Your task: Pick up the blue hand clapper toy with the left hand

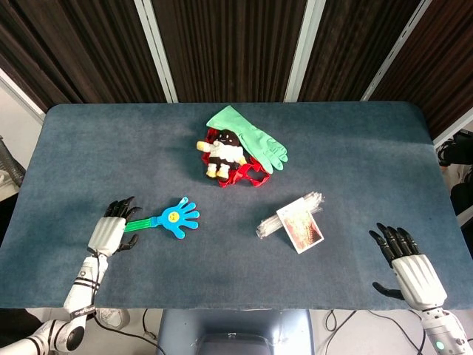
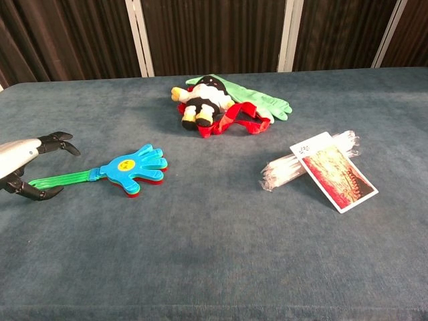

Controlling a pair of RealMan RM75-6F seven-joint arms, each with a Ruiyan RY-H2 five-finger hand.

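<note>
On the tabletop [image 1: 355, 148], the hand clapper toy [image 1: 166, 219] lies toward the left, its handle end between the spread fingers of the left hand [image 1: 109, 232]. Behind it, near the middle, a plush doll [image 1: 222, 154] rests on a strap [image 1: 247, 176] and partly on a glove [image 1: 251, 137]. To the right lies a card packet [image 1: 295, 222]. The right hand [image 1: 410, 270] sits at the near right edge.

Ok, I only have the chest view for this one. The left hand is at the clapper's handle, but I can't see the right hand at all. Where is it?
Observer: The right hand is over the near right corner of the table, fingers spread, holding nothing.
Operator: And does the left one have the handle?
Observer: Not yet. From above, the left hand covers the end of the blue hand clapper toy's green handle, with its fingers apart on either side.
</note>
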